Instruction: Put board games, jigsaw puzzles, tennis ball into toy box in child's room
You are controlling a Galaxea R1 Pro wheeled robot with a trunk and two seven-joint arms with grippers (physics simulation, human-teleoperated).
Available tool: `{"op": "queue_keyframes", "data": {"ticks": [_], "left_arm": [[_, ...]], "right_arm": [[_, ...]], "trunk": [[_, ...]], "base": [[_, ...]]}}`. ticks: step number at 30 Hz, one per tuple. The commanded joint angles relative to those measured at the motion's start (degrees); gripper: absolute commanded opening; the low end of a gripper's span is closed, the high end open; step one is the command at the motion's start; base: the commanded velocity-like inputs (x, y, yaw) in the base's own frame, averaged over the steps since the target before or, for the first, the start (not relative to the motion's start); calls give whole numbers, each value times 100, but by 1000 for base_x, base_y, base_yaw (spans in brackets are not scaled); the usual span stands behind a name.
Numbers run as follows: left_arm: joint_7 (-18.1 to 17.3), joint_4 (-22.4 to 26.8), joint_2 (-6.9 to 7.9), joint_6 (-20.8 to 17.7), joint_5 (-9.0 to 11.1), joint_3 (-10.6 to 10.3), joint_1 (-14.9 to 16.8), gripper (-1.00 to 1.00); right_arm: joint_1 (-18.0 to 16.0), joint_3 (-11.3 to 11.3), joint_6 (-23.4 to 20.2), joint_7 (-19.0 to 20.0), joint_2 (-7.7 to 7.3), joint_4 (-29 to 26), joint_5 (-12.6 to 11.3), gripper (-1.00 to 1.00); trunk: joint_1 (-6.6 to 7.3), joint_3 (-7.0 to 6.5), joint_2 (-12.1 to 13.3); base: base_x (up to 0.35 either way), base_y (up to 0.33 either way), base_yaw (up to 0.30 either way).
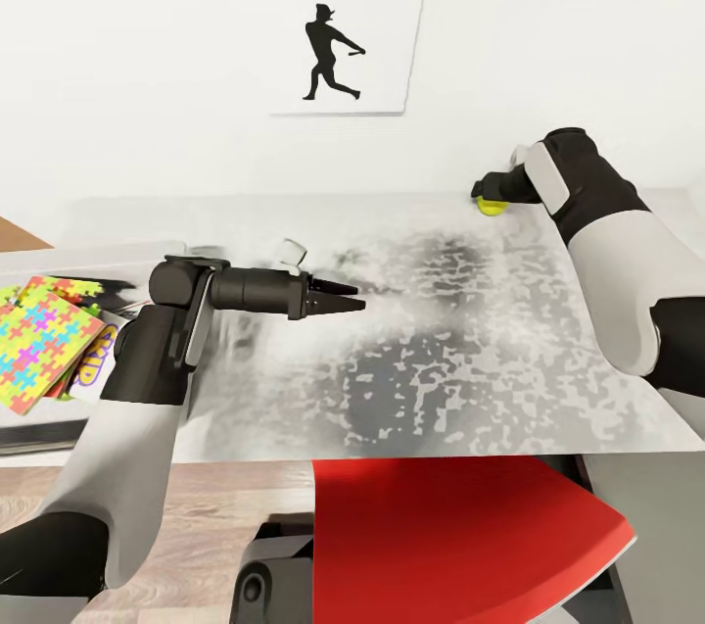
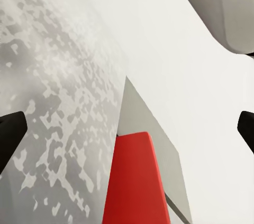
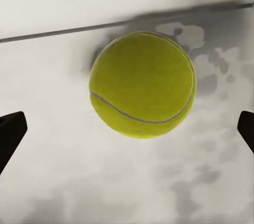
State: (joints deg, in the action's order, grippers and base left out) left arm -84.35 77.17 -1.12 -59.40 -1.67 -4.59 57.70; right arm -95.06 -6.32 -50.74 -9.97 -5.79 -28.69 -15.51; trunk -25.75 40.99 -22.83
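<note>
The yellow-green tennis ball [image 1: 493, 206] [image 3: 142, 84] rests on the table [image 1: 441, 360] near its far right edge, close to the wall. My right gripper [image 1: 487, 187] [image 3: 127, 134] hovers right over the ball, open, with a dark fingertip on either side and neither touching it. A bright jigsaw puzzle [image 1: 39, 342] lies at the far left on top of a board game [image 1: 95, 361], apparently inside the pale grey toy box [image 1: 93, 258]. Over the table's left middle, my left gripper [image 1: 343, 298] [image 2: 127, 129] points right, open and holding nothing.
A red chair [image 1: 460, 526] [image 2: 135, 182] is tucked against the table's near edge in front of me. Black baseball-player pictures [image 1: 343, 46] hang on the white wall behind the table. Wood floor [image 1: 225, 497] shows below the near left edge.
</note>
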Motion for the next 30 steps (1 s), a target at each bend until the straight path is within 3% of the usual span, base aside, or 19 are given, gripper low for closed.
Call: {"op": "queue_keyframes", "data": {"ticks": [1, 24, 30], "left_arm": [[-29, 0, -1, -60, -18, -1, 4, 100], [-31, 0, -4, -60, -9, 2, 169, 100], [-37, 0, -19, -60, 18, 3, 373, 100]], "right_arm": [[-4, -43, -19, -49, -3, -5, -53, 100], [-61, -36, -30, -92, 0, -5, -22, 100], [-116, -43, -32, -93, -8, -5, -23, 100]], "trunk": [[-3, 7, -9], [-3, 8, -9], [-3, 42, -9]], "base": [[0, 0, 0], [0, 0, 0], [0, 0, 0]]}}
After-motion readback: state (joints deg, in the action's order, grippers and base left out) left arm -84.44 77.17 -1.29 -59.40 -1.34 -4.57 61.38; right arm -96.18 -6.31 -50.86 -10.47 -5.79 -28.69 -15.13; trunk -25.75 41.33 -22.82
